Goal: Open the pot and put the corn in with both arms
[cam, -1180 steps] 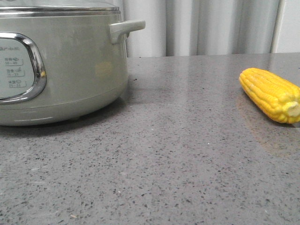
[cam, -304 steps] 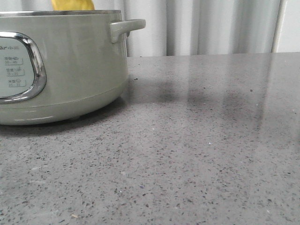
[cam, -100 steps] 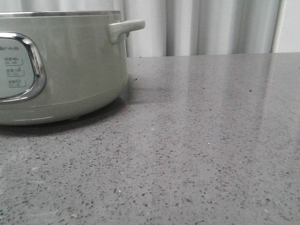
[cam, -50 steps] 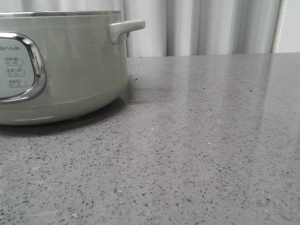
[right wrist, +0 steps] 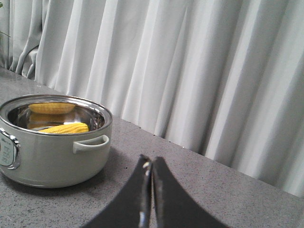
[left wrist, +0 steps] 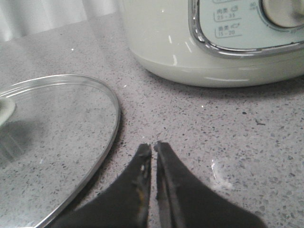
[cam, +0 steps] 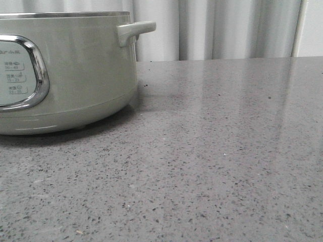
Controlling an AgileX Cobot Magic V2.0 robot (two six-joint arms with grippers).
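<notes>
The pale green pot (cam: 65,75) stands at the left of the table with no lid on it, its side handle (cam: 135,30) pointing right. In the right wrist view the pot (right wrist: 52,152) is open and the yellow corn (right wrist: 66,128) lies inside it, mirrored in the steel wall. My right gripper (right wrist: 151,159) is shut and empty, well off to the side of the pot. My left gripper (left wrist: 153,145) is shut and empty, low over the table in front of the pot (left wrist: 209,42). Neither gripper shows in the front view.
The pot's glass lid (left wrist: 52,137) lies flat on the grey speckled table (cam: 217,151), beside my left gripper. White curtains (right wrist: 190,66) hang behind the table. A faint round water mark (left wrist: 223,171) is on the table near the left fingers.
The corn has gone from the table's right side into the pot, and the lid is off. Over the last second the front view is unchanged.
</notes>
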